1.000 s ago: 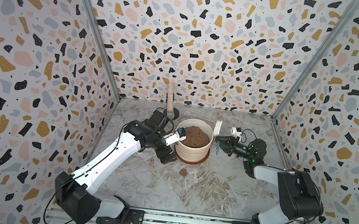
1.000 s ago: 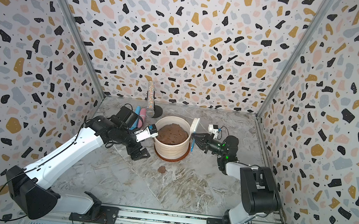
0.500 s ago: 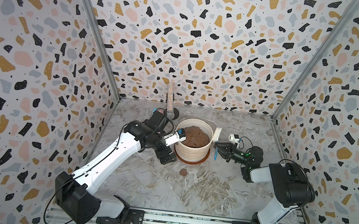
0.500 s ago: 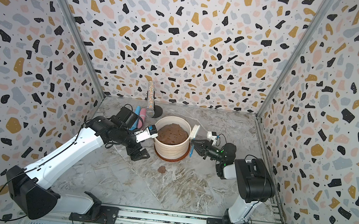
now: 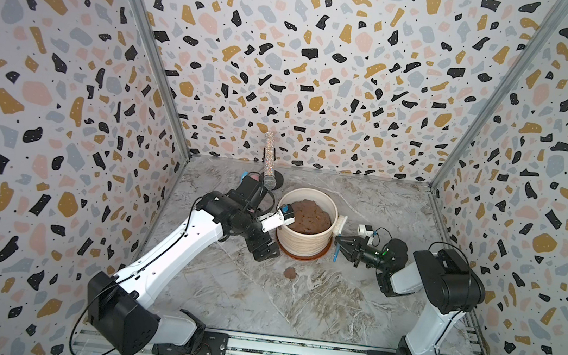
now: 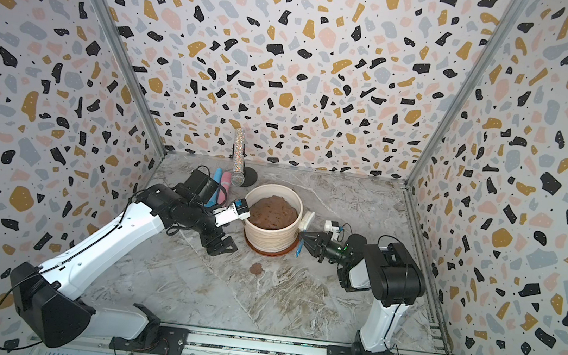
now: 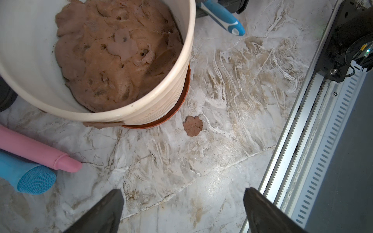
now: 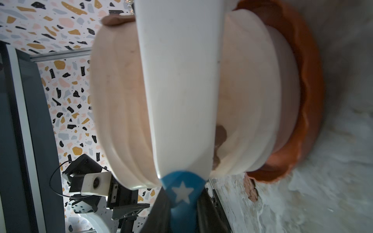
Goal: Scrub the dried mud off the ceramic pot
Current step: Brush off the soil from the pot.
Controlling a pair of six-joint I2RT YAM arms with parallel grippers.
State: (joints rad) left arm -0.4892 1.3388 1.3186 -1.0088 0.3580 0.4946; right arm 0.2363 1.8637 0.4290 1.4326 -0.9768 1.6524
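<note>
The ceramic pot (image 5: 304,238) (image 6: 269,237) (image 7: 177,86) (image 8: 252,96), cream and ribbed, stands on a terracotta saucer (image 8: 304,80), full of brown soil. My right gripper (image 5: 340,245) (image 6: 306,241) (image 8: 182,201) is shut on the blue handle of a white scrub brush (image 5: 340,224) (image 6: 306,220) (image 8: 181,80), whose head lies against the pot's right wall. Dried mud (image 8: 221,134) shows on that wall beside the brush. Another patch of dried mud (image 5: 290,272) (image 6: 256,268) (image 7: 193,126) lies on the floor in front. My left gripper (image 5: 267,254) (image 6: 220,246) (image 7: 181,203) hangs open and empty left of the pot.
A glittery microphone on a stand (image 5: 269,162) (image 6: 239,158) rises behind the pot. A pink tube (image 6: 224,187) (image 7: 36,150) and a blue one (image 6: 216,185) (image 7: 30,177) lie at the back left. A metal rail (image 5: 290,352) runs along the front edge; patterned walls enclose three sides.
My right gripper has slid the brush down along the pot's right wall, and the right arm's elbow has swung down and forward. The left arm has not moved.
</note>
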